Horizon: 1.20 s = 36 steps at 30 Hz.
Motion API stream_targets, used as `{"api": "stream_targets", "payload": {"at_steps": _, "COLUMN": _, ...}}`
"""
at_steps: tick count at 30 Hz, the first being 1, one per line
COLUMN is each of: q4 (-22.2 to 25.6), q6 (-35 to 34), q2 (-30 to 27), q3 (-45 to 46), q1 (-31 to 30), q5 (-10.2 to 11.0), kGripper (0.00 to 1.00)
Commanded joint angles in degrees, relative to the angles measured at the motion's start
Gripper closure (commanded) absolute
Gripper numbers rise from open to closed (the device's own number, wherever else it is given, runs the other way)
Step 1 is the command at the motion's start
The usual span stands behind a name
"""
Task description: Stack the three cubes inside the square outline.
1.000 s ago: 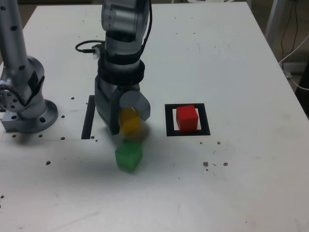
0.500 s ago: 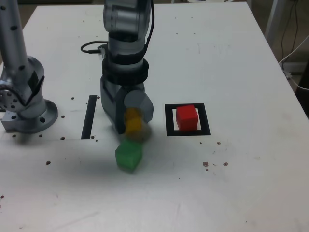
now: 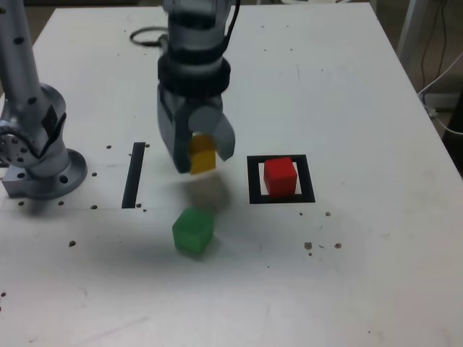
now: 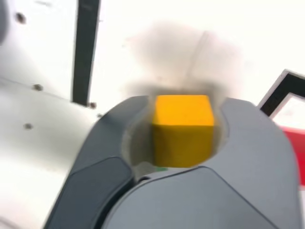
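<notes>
My pincer [image 4: 183, 107] is closed on the yellow cube [image 4: 183, 131]. The red cube [image 3: 280, 177] sits in the square [image 3: 307, 181], right of centre in the exterior view; the green cube [image 3: 193, 231] is below centre. If I release off-centre, yellow may slide from red; lowering too far could push red aside.

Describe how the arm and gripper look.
The arm has thick, rounded grey segments with darker bands and a thin black cable looping off its side. The gripper is grey, with broad, curved jaws and dark seams.
</notes>
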Motion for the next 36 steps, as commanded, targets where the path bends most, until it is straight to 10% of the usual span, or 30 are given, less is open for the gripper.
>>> {"api": "stream_targets", "payload": {"at_steps": 1, "q4": 6.17, "q6": 1.69, "q2": 0.10, "q3": -5.14, "q1": 0.06, "q5": 0.19, "kGripper": 0.81}}
{"api": "stream_targets", "payload": {"at_steps": 36, "q4": 8.88, "q6": 6.20, "q2": 14.91, "q3": -25.39, "q1": -2.98, "q5": -0.64, "kGripper": 0.80}}
